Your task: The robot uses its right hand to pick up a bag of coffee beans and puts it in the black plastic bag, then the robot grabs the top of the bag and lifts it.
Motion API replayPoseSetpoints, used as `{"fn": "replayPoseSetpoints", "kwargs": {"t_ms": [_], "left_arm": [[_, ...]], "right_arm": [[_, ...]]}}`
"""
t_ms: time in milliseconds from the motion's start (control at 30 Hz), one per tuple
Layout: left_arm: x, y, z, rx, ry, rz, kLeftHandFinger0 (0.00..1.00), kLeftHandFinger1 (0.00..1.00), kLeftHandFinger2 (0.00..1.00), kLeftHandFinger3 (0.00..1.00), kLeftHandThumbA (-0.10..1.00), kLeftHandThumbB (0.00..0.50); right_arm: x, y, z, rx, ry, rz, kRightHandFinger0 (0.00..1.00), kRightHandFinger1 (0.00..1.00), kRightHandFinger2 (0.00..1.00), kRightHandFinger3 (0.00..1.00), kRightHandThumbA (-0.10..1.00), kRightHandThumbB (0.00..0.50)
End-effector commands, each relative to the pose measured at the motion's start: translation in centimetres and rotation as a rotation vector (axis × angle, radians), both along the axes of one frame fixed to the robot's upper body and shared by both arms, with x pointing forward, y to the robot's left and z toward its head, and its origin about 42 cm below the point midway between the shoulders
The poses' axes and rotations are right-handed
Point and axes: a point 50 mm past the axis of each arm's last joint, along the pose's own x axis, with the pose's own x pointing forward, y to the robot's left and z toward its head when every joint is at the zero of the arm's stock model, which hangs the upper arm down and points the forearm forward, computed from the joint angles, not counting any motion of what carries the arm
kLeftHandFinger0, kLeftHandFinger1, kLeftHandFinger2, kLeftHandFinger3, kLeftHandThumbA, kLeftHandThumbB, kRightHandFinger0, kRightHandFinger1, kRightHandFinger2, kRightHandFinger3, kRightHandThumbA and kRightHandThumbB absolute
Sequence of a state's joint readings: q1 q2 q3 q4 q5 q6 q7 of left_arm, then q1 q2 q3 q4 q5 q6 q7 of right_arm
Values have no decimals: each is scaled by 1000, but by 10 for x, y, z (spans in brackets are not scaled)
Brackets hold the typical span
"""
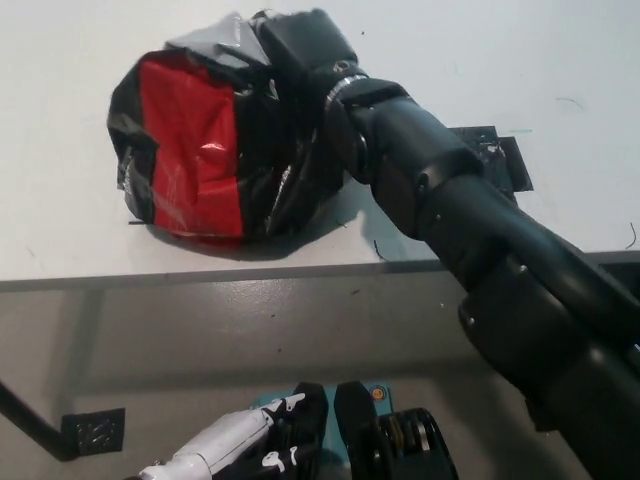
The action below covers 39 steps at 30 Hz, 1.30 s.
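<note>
The right robot hand (pixel 300 45) shows in the upper middle of the frame as a black block pressed against the top of the black plastic bag (pixel 270 150); its fingers are buried in or behind the crumpled plastic, so whether they are closed on the bag cannot be told. Its black arm (pixel 470 240) runs from there down to the lower right corner of the frame, crossing over the near edge of the worktop (pixel 60 230). The black plastic bag sits on the white worktop in the upper left-centre of the frame, bunched into a rounded lump just beside the near edge, with its crinkled top touching the hand. On the side facing the camera a large red panel shows, part of the bag's own surface, glossy with a small highlight. To the right of the arm, in the middle right of the frame, a patch of dark tape (pixel 500 160) is stuck flat on the worktop, partly covered by the arm. Below the worktop edge is grey floor (pixel 200 340). The white left robot hand (pixel 230 445) rests at the bottom left-centre of the frame, low and well apart from the bag; its two black fingers stand apart.
</note>
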<state>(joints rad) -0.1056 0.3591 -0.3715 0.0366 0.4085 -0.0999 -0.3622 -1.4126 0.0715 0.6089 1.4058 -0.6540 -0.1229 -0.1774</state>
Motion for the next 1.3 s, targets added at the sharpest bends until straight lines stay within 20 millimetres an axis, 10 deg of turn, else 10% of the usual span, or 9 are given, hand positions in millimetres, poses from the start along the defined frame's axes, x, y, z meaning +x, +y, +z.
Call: {"fn": "replayPoseSetpoints", "kwargs": {"t_ms": [0, 233, 533, 567, 667, 900, 1100, 1267], "left_arm": [[7, 0, 11, 15, -44, -38, 831, 872, 940, 1000, 1000, 278], [6, 0, 9, 25, -33, -41, 853, 888, 965, 1000, 1000, 286], [3, -1, 9, 32, -16, -46, 884, 917, 993, 1000, 1000, 284], [4, -1, 9, 32, -16, -47, 883, 912, 986, 1000, 1000, 285], [4, -1, 8, 27, -11, -47, 879, 903, 977, 1000, 1000, 284], [1, -2, 4, 42, -3, -48, 850, 881, 961, 1000, 1000, 295], [-5, 5, 1, 18, -1, -16, 835, 875, 955, 1000, 1000, 300], [-6, 15, 4, -20, -10, 30, 819, 864, 939, 1000, 1000, 292]], "right_arm": [[10, -7, 43, 40, 188, -18, 1000, 1000, 1000, 1000, 833, 500], [15, -21, 118, 248, 167, 59, 1000, 1000, 1000, 1000, 978, 500], [-1, -35, 235, 750, 257, 272, 1000, 1000, 1000, 1000, 862, 500], [-3, -36, 243, 790, 272, 290, 1000, 1000, 1000, 1000, 1000, 500], [-11, -43, 278, 967, 336, 371, 1000, 1000, 1000, 1000, 828, 500], [-50, -103, 371, 1262, 348, 587, 1000, 1000, 1000, 1000, 996, 500], [-100, -170, 380, 1102, -112, 611, 1000, 1000, 1000, 1000, 1000, 493], [-191, -224, 334, 855, -466, 589, 1000, 1000, 1000, 1000, 1000, 500]]}}
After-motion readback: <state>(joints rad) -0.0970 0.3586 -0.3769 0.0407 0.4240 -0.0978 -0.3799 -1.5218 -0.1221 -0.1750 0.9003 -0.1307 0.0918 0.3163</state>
